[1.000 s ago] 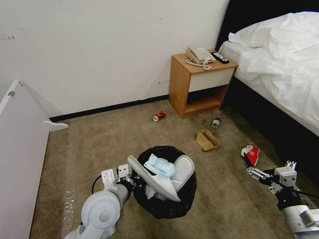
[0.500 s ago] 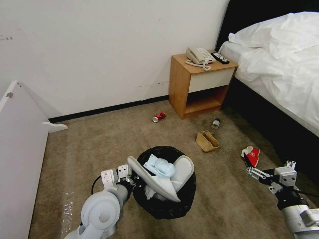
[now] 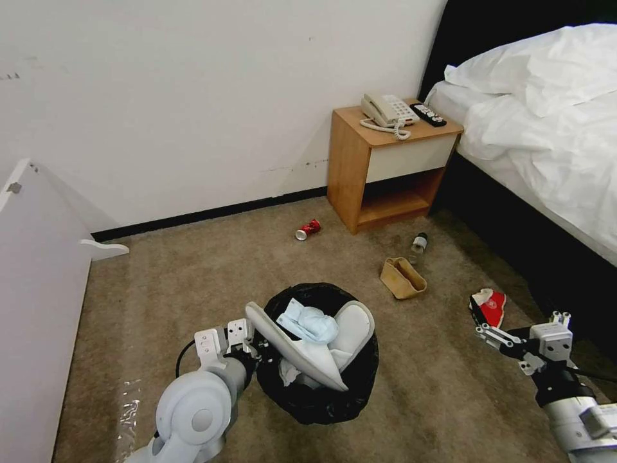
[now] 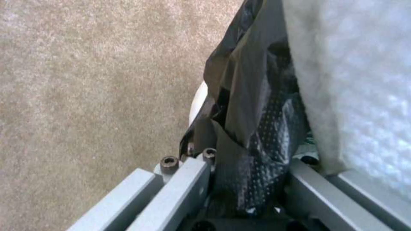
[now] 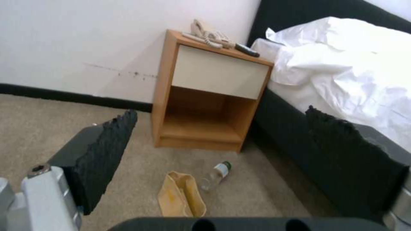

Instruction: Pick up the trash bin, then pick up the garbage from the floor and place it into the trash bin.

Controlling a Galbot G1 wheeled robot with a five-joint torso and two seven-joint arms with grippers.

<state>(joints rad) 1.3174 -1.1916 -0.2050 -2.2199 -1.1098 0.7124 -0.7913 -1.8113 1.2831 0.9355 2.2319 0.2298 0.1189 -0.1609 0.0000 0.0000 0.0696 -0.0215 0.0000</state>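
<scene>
Black bag-lined trash bin [image 3: 321,392] is clamped at its rim by the left gripper [image 3: 252,350]; the right gripper [image 3: 483,321] hangs spread wide, empty — red packet [image 3: 490,306] just ahead.

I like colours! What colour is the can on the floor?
Red, the can shows best in the head view.

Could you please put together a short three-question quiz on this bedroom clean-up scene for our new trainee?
1. True or false: the left gripper is clamped on the trash bin rim.
2. Which item lies nearest the right gripper? A) red can B) red packet C) brown paper bag
3. Fill in: the clear bottle lies on the carpet in front of the ____.

Key: 1 true; 2 B; 3 nightstand.
</scene>
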